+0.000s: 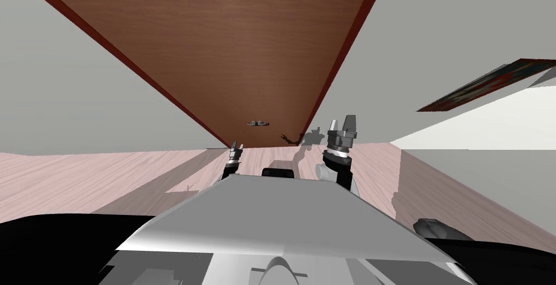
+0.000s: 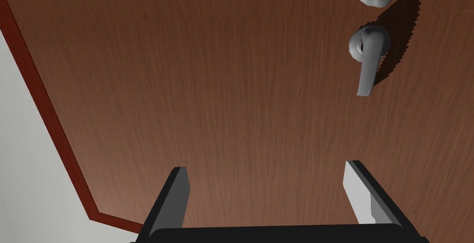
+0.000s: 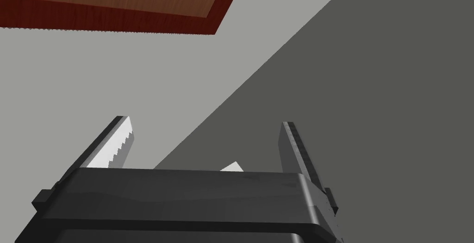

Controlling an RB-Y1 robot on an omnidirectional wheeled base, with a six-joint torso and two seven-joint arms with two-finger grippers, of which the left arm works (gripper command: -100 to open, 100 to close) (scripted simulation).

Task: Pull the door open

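While the left hand (image 2: pixel 266 168) hovered wide open and empty before the brown door (image 1: pixel 217 43), the grey handle (image 1: pixel 258 122) sat mid-frame in the head view, off its line; closing there would likely catch nothing. The right hand (image 3: pixel 205 122) also gaped empty.

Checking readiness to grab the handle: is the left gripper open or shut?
Open. On the left gripper the fingers stand wide apart before the brown door, holding nothing; the grey handle lies ahead, untouched.
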